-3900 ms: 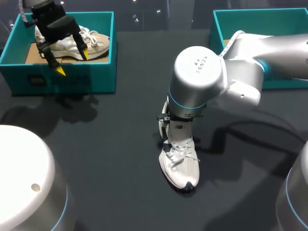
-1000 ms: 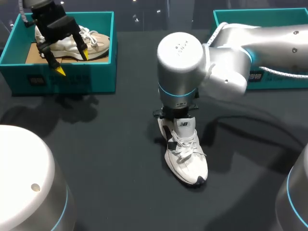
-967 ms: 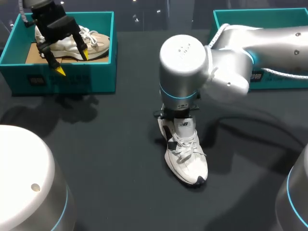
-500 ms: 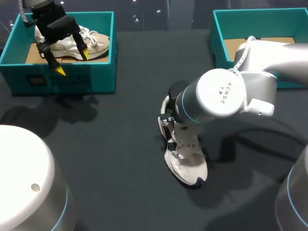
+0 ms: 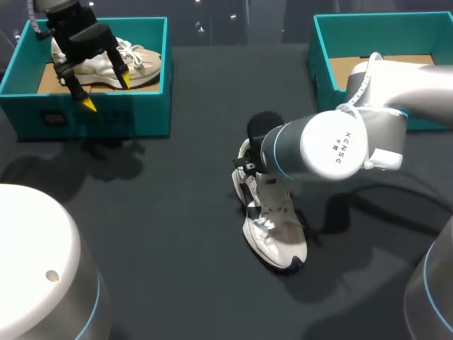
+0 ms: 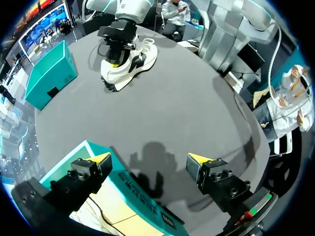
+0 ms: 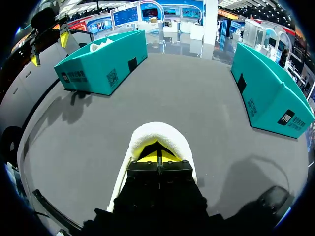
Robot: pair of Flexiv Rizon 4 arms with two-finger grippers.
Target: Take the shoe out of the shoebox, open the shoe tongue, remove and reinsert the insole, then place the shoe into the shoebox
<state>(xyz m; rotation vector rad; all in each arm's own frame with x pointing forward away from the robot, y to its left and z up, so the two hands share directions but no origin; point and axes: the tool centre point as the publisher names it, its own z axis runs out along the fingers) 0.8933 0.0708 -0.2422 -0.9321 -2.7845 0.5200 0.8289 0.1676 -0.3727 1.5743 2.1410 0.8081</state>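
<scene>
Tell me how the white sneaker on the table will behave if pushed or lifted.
The white lace-up sneaker sits flat on its sole on the dark table, so a push probably slides it. Its upper looks soft, likely flexing when squeezed. Lifted at the heel, where the right tool sits, its toe may droop.

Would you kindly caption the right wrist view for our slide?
Right gripper, yellow tips together, inside the white shoe on the dark table.

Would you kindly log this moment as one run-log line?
right gripper shut inside white shoe | left gripper open over left shoebox
</scene>
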